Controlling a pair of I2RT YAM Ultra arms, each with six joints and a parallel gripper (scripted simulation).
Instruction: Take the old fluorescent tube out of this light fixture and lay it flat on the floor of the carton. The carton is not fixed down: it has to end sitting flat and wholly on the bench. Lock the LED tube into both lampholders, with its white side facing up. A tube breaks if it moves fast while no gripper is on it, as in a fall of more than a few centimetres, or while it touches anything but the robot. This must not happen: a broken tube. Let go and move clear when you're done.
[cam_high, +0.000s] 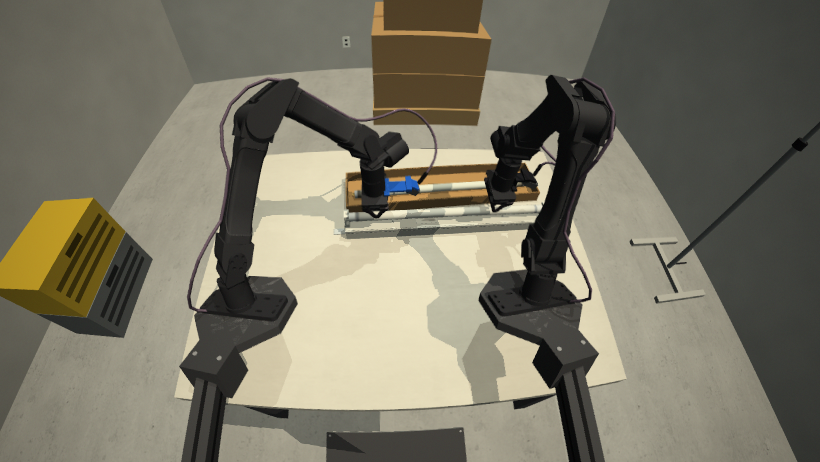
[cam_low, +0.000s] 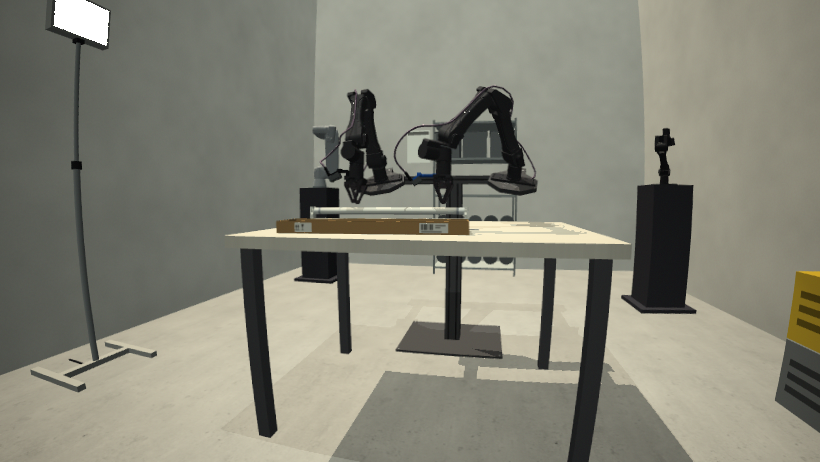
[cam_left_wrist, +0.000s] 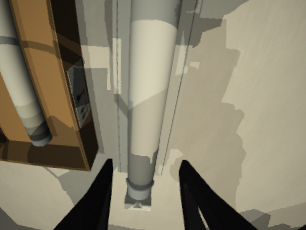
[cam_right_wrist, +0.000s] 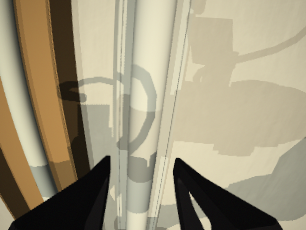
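The top view shows the left gripper (cam_high: 376, 213) (cam_low: 442, 200) (cam_left_wrist: 147, 165) and the right gripper (cam_high: 496, 207) (cam_low: 355, 200) (cam_right_wrist: 142, 163) above the long light fixture (cam_high: 401, 232) (cam_left_wrist: 172, 100) (cam_right_wrist: 167, 100), each near one end of it. The fingers of both are spread about half wide, with nothing pinched between them. One white tube (cam_high: 447, 211) (cam_low: 390, 210) (cam_left_wrist: 150, 60) (cam_right_wrist: 152, 50) lies along the fixture, pale side up; in the left wrist view, its near end is at a lampholder (cam_left_wrist: 137, 201). I cannot tell well from here if it is locked. A second tube (cam_high: 444, 187) (cam_left_wrist: 20, 75) (cam_right_wrist: 15, 100) lies lengthwise inside the open carton (cam_high: 436, 201) (cam_low: 372, 226) (cam_left_wrist: 65, 157) (cam_right_wrist: 35, 50), apart from the grippers. The carton sits flat on the worktop (cam_high: 372, 344) (cam_low: 516, 246) (cam_left_wrist: 270, 125) (cam_right_wrist: 270, 65), just beside the fixture and parallel to it. Both tubes look whole where they are visible.
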